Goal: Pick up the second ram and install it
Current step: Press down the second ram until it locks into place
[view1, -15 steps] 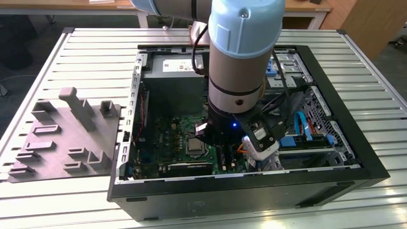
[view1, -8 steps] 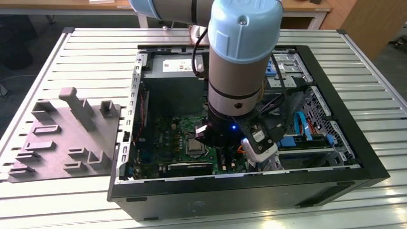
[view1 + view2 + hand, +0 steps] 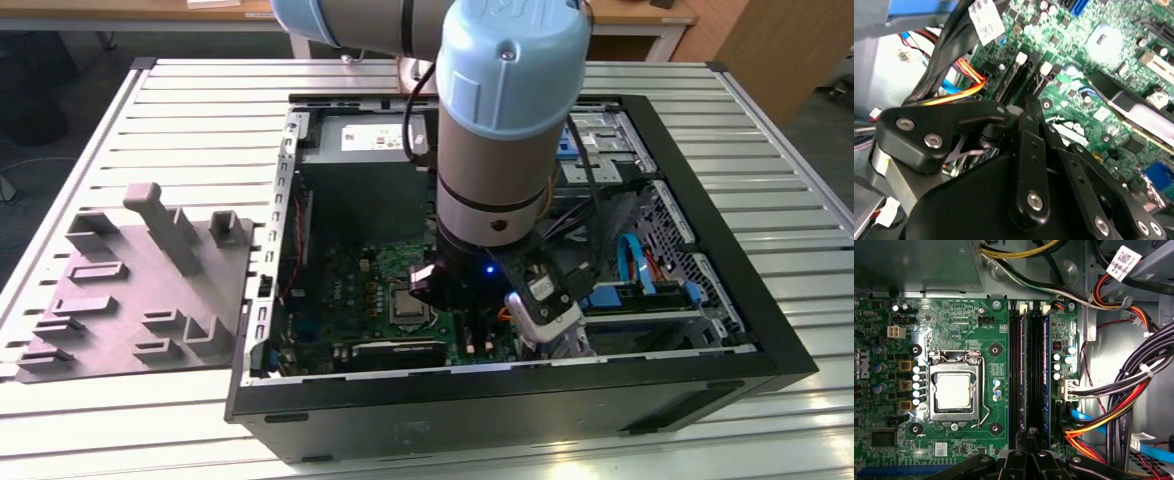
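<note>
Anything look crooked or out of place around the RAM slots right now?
Nothing stands out. In the first wrist view two modules sit straight and parallel in the slot rails beside the CPU socket; the gripper is over their near end.

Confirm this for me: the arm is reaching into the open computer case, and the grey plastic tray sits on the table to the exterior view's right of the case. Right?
Not quite. The arm does reach into the open computer case, but the grey plastic tray sits on the table to the exterior view's left of the case, not its right. The exterior view shows this.
</note>
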You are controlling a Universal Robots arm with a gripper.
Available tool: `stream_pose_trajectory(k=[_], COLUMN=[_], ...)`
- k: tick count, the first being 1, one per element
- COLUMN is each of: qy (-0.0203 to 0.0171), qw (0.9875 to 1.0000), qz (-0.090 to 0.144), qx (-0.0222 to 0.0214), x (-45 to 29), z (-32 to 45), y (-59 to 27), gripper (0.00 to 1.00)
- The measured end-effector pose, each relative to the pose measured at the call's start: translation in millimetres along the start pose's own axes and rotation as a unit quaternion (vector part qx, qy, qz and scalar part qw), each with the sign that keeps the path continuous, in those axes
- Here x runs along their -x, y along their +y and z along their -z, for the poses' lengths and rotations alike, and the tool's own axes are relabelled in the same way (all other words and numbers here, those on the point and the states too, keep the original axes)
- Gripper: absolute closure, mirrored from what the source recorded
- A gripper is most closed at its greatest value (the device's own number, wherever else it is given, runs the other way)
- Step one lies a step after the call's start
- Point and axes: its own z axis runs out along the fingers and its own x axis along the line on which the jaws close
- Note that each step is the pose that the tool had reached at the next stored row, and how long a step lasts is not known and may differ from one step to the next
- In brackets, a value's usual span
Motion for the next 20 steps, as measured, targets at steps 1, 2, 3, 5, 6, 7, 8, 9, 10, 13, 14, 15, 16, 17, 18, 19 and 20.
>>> stream_pose_trajectory(k=[1, 2, 3, 5, 6, 7, 8, 9, 10, 13, 14, 15, 16, 17, 18, 19, 20], qy=[0.0000, 0.0000, 0.0001, 0.0001, 0.0001, 0.0000, -0.0001, -0.0004, -0.0001, 0.0000, 0.0000, 0.0000, 0.0000, 0.0000, 0.0000, 0.0000, 0.0000], qw=[1.0000, 1.0000, 1.0000, 1.0000, 1.0000, 1.0000, 1.0000, 1.0000, 1.0000, 1.0000, 1.0000, 1.0000, 1.0000, 1.0000, 1.0000, 1.0000, 1.0000], qz=[0.000, 0.000, 0.000, 0.000, 0.000, 0.000, 0.000, 0.000, 0.000, 0.000, 0.000, 0.000, 0.000, 0.000, 0.000, 0.000, 0.000], qx=[0.0000, -0.0001, -0.0003, -0.0002, -0.0002, -0.0001, 0.0004, 0.0014, 0.0006, 0.0001, -0.0001, 0.0001, 0.0000, -0.0001, 0.0000, 0.0000, 0.0000], x=[0.0, -0.1, -0.1, -0.1, -0.1, -0.1, 0.0, 0.1, 0.3, 1.0, 1.5, 1.8, 2.0, 2.3, 2.4, 2.4, 2.5], z=[-0.2, -1.1, -1.2, -1.2, -1.3, -1.3, -0.4, 1.4, 6.0, 20.3, 29.5, 33.9, 38.4, 42.9, 46.1, 46.3, 46.3], y=[0.0, 0.0, -0.1, -0.1, -0.1, -0.1, 0.1, 0.4, 0.2, 0.2, 0.3, 0.3, 0.4, 0.4, 0.5, 0.5, 0.5], gripper=[0.89, 0.89, 0.89, 0.89, 0.89, 0.89, 0.89, 0.89, 0.89, 0.89, 0.89, 0.89, 0.89, 0.89, 0.89, 0.89, 0.89])
